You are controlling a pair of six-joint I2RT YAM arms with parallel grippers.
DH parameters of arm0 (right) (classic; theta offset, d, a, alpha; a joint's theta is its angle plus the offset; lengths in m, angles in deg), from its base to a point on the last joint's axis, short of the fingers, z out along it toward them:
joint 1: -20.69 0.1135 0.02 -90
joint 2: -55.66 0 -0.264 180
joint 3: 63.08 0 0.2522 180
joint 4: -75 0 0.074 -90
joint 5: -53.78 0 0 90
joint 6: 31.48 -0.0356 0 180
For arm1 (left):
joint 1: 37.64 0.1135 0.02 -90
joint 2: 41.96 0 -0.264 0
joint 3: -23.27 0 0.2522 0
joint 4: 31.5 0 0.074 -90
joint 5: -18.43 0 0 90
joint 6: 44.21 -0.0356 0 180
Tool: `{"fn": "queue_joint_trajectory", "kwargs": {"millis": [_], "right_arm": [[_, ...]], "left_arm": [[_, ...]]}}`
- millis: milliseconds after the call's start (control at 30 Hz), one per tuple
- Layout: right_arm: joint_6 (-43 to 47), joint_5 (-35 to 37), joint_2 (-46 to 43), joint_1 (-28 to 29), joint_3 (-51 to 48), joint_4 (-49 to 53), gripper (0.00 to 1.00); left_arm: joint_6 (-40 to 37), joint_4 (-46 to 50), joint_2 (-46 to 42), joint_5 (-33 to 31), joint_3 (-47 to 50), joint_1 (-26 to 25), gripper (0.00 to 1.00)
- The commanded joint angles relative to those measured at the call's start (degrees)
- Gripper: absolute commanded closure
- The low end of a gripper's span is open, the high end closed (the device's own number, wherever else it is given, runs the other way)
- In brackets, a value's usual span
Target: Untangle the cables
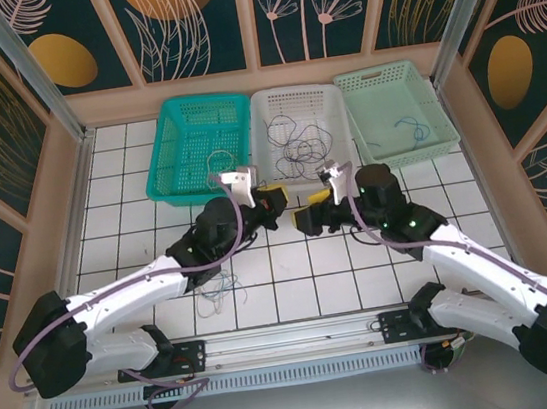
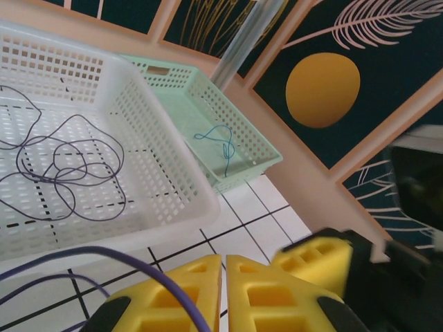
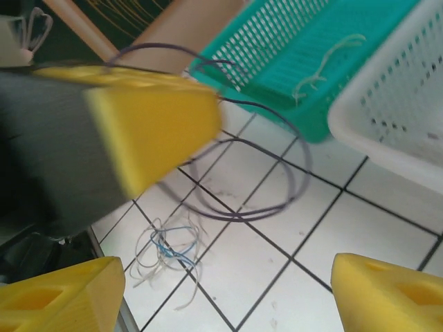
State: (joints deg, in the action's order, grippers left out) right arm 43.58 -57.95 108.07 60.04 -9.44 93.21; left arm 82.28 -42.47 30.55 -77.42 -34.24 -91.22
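Your left gripper (image 1: 275,200) clenches a thin dark navy cable (image 3: 242,217) near the white plastic basket (image 1: 299,90); your right gripper (image 3: 225,285) gapes empty.

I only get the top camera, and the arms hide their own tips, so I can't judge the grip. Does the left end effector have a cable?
Observer: Yes. In its wrist view the left end effector has its yellow fingers pressed together, with a dark cable running across them.
Operator: And the right end effector?
Observer: The right end effector is open in its wrist view: its fingers stand wide apart, gripping nothing.
Operator: Where does that dark cable go?
Observer: From the right wrist, it hangs from the left end effector in wide loops above the tiles.
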Motion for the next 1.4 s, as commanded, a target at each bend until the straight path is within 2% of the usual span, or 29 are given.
{"fn": "queue_joint_trajectory", "kwargs": {"millis": [0, 100, 267, 667, 933, 1100, 1167, 1233, 1267, 1367], "right_arm": [[3.0, 9.4, -0.5, 3.3, -1.7, -3.9, 0.22], [4.4, 15.2, -0.3, 6.0, -3.1, -5.1, 0.23], [5.7, 19.5, 0.1, 7.7, -5.4, -9.7, 0.25], [5.5, 20.9, 5.4, 8.1, -4.8, -14.7, 0.31], [6.4, 21.1, 6.4, 8.1, -4.3, -14.6, 0.57], [6.1, 20.7, 6.3, 7.8, -4.1, -14.2, 0.87], [5.7, 20.6, 5.6, 7.5, -4.1, -14.0, 0.99], [5.3, 20.6, 4.3, 7.2, -4.1, -13.6, 1.0], [5.1, 20.4, 3.6, 7.0, -3.9, -13.5, 1.0], [4.6, 20.1, 1.8, 6.1, -2.8, -11.5, 1.0]], "left_arm": [[4.0, 5.2, 1.9, -1.5, -4.3, 0.0, 0.91], [5.9, 6.2, 3.0, 0.0, -5.8, 0.1, 0.91], [8.1, 5.7, 3.6, 1.9, -6.1, 0.0, 0.91], [10.8, 4.6, 6.5, 6.0, -8.0, 0.0, 0.92], [11.6, 3.1, 7.5, 7.1, -9.3, 0.0, 0.91], [11.8, 1.8, 7.4, 8.0, -9.3, 0.0, 0.89], [11.2, 2.0, 7.0, 7.5, -9.2, 0.0, 0.81], [10.8, 2.5, 6.2, 6.5, -8.5, 0.1, 0.77], [10.6, 2.8, 5.6, 5.8, -8.0, 0.0, 0.71], [9.0, 5.0, 3.4, 3.1, -6.9, 0.0, 0.37]]}}
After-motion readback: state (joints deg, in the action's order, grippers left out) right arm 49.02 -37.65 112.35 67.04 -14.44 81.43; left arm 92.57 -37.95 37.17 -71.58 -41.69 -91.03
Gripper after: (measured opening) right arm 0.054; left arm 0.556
